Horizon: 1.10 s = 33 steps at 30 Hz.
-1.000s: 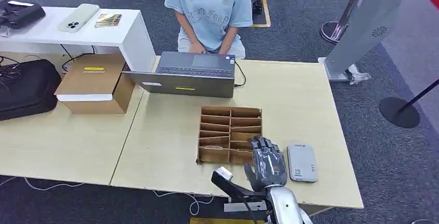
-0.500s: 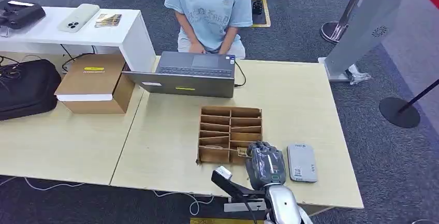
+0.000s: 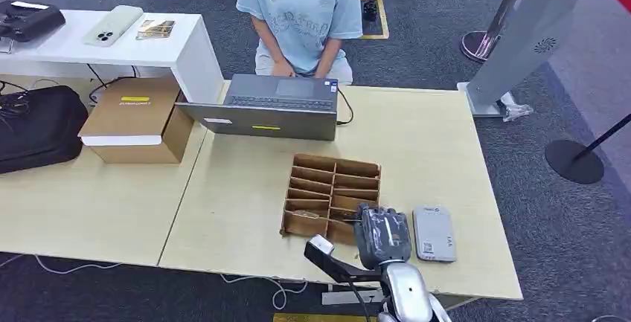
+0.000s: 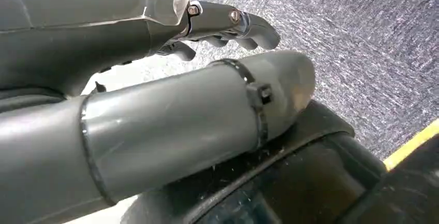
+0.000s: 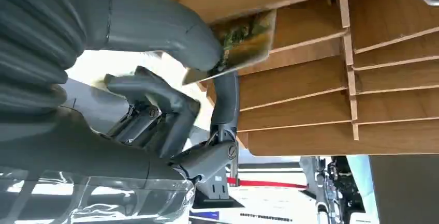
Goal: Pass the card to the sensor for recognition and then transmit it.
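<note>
A card (image 5: 243,40) is pinched between the thumb and a finger of the right hand (image 3: 383,234), seen close up in the right wrist view (image 5: 155,94); the other fingers are curled beneath. The card is held at the near edge of the wooden divider box (image 3: 331,194), partly over one of its slots. Just beside the right hand, on its outer side, a grey sensor (image 3: 434,233) lies flat on the table (image 3: 245,195). Beyond the box, a laptop (image 3: 271,105) is set at the table's far edge, and a person (image 3: 301,17) is seated behind it. The left hand (image 4: 217,27) is seen above grey carpet with its fingers held open, nothing held in them.
</note>
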### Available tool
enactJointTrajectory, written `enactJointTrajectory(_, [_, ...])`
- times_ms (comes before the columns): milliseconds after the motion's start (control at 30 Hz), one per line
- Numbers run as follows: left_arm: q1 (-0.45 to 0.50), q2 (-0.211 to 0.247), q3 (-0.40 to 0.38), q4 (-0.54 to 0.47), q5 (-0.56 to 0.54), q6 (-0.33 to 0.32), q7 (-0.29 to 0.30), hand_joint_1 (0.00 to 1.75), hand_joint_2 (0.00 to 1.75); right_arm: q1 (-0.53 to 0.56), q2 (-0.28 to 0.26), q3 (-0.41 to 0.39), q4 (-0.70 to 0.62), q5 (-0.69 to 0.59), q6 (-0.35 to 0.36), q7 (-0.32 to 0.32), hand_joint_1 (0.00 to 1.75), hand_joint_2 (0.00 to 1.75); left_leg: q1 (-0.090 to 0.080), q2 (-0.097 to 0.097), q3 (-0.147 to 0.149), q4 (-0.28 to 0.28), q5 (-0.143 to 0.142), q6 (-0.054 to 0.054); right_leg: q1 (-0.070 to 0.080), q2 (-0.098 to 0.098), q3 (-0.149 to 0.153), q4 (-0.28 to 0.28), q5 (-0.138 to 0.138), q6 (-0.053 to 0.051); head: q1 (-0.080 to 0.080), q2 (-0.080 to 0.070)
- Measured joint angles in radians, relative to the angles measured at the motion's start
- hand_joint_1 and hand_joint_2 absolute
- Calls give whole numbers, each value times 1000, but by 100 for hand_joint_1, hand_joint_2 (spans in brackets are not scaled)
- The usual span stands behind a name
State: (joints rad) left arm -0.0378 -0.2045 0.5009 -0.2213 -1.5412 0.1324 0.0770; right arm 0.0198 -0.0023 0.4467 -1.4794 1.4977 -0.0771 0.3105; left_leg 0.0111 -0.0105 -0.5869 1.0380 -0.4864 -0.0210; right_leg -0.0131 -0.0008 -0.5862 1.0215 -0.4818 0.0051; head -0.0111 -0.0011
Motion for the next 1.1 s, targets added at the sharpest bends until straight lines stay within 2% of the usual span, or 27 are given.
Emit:
enactJointTrajectory(400, [2,-16,-5,0,0,7,14,0,0,0,0,0,0,0,-11,-2,175,175,0,0,0,0,0,0,0,0,0,0,0,0,0,0])
enactJointTrajectory(600, [1,-11,-5,0,0,-5,-4,0,0,0,0,0,0,0,-14,-9,175,175,0,0,0,0,0,0,0,0,0,0,0,0,0,0])
enactJointTrajectory(1100, [1,-10,-5,0,0,-5,-5,0,0,0,0,-3,0,-2,-22,-10,175,175,0,0,0,0,0,0,0,0,0,0,0,0,0,0])
